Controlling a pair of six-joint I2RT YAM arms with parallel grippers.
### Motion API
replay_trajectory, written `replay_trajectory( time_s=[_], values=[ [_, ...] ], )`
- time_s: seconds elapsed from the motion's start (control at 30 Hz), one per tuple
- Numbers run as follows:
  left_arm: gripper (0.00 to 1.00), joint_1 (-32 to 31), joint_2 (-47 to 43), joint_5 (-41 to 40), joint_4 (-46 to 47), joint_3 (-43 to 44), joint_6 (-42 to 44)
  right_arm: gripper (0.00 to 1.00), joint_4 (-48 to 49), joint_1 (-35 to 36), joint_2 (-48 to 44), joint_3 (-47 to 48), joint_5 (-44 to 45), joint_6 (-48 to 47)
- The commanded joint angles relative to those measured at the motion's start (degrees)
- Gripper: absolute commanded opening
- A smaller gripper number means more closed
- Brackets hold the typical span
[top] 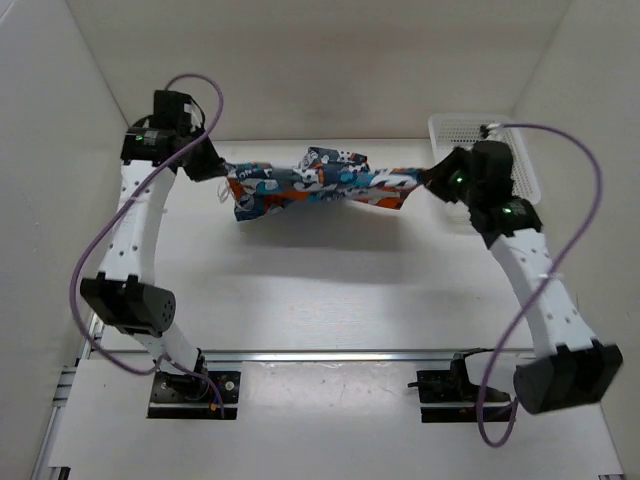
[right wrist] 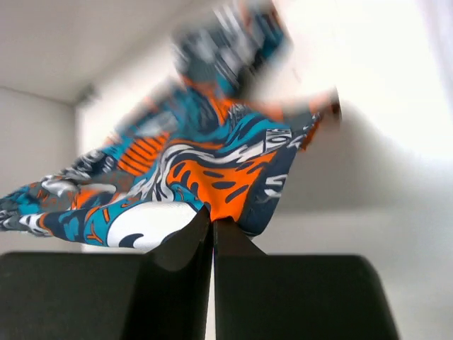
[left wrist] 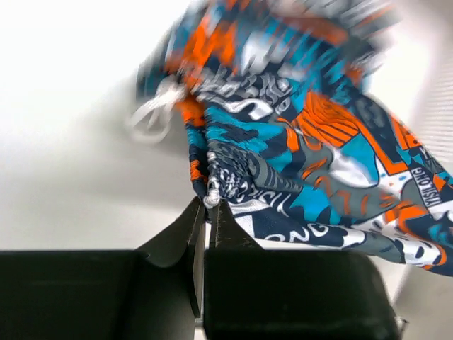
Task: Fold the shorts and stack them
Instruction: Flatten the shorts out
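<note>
- The shorts (top: pixel 315 185) hang stretched between the two arms over the far part of the surface (top: pixel 330 300). They are lifted off it, and their shadow falls on the white top below.
- The left end effector (top: pixel 213 166) is pinched together on the left end of the cloth. In the left wrist view its black fingers (left wrist: pixel 228 234) meet on a bunched edge of the fabric with almost no gap.
- A white drawstring (left wrist: pixel 152 113) loops out of the cloth just beyond that grip; it is blurred.
- The right end effector (top: pixel 434 180) is clamped on the right end of the cloth. In the right wrist view its fingers close on an orange and navy fold.
- Between the two grips the cloth is crumpled rather than flat — it humps up near the middle, and a flap droops close to the left grip.
- A white mesh basket (top: pixel 455 128) sits in the far right corner, just behind the right wrist, which hides part of it. Its contents cannot be told.
- Both arms reach forward from their bases at the near edge.
</note>
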Motion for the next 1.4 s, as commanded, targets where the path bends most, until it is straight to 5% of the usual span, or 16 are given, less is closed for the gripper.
replay_trajectory(
  time_s=[0.0, 0.5, 0.83, 1.2, 1.37],
  values=[
    [0.1, 0.39, -9.85, 3.18, -4.73, 10.12, 1.74, 0.0, -9.33, 0.32, -7.85, 9.75, 6.03, -6.54],
    [0.1, -3.74, -31.48, 12.76, -5.0, 21.73, -2.39, 0.0, -23.14, 0.32, -21.92, 43.15, 7.44, -13.77],
    [0.1, -3.74, -32.02, 14.09, -6.76, 22.8, -3.97, 0.0, -22.37, 0.32, -18.07, 46.96, 8.32, -14.72],
    [0.1, 0.21, -19.22, 14.97, 10.54, -8.99, -3.37, 0.0, -12.35, 0.32, 6.53, 38.87, 8.94, -22.03],
    [0.1, 2.85, -4.8, 13.21, 14.67, -10.26, -1.09, 0.0, -10.23, 1.45, 24.89, 42.89, 6.13, -23.08]
  ],
)
